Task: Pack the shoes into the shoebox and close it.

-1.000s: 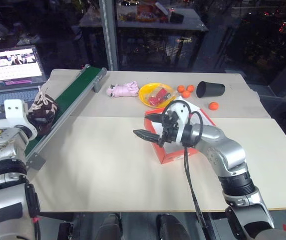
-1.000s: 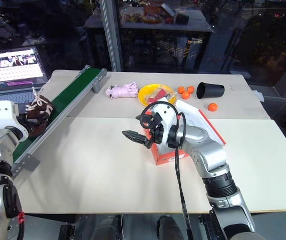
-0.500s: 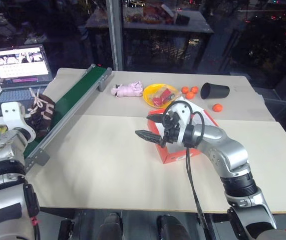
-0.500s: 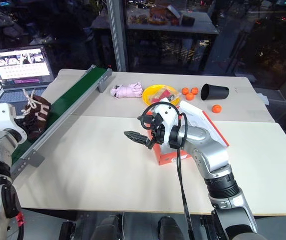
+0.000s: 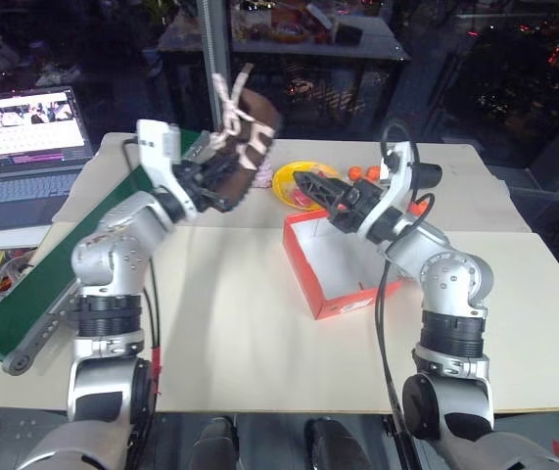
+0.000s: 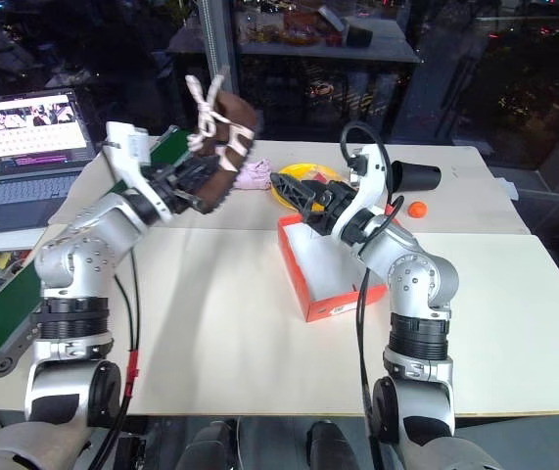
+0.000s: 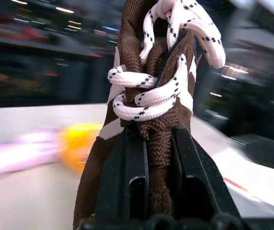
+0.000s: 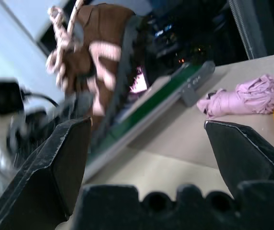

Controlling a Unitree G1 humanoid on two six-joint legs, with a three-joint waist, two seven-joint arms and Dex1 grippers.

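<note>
- Since a second ago the left gripper has swung from beside the green conveyor at the table's left edge up and across toward the middle, bringing a brown shoe with it.
- Its two black fingers are clamped on the shoe's upper just under the white laces; the shoe stands upright above the gripper, raised off the table.
- The right gripper has risen a little from above the shoebox's left side to above the box's far-left corner, and points toward the shoe.
- Its fingers stand wide apart with nothing between them; in the right wrist view the shoe sits ahead of them, apart from both.
- The shoebox lies open on the table just below the right gripper, white inside; the shoe is held to its left and higher.
- Behind the box are a yellow bowl, a pink folded umbrella, a black cup and an orange ball.
</note>
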